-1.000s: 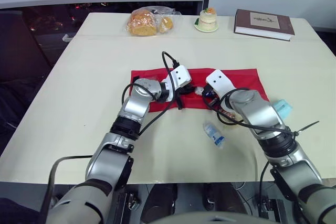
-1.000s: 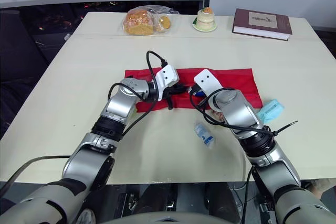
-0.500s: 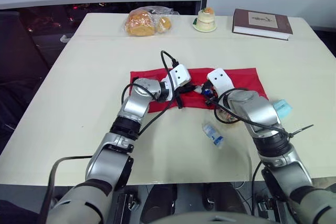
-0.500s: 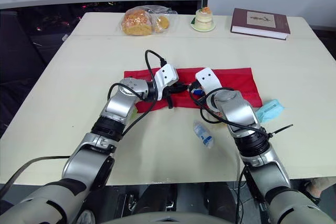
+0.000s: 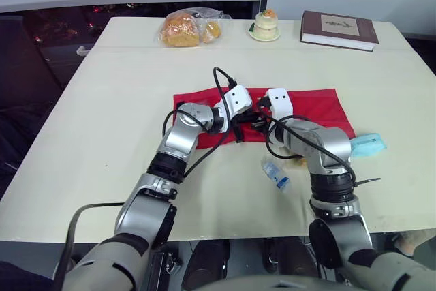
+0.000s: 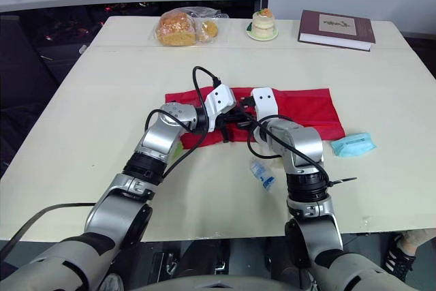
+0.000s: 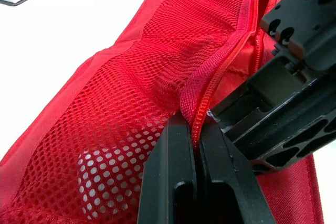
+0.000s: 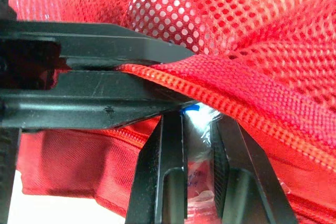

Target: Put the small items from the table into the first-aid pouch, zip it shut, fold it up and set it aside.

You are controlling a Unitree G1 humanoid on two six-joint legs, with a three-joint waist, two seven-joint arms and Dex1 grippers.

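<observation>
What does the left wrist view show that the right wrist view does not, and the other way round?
Left wrist view: the zipper running on towards the far end of the pouch, with pale table beyond it. Right wrist view: a clear packet between the fingers of the right gripper, at the opening under the lifted mesh edge. Both: the red mesh of the pouch, the left gripper shut on its zipper edge, and a white item lying under the mesh.
</observation>
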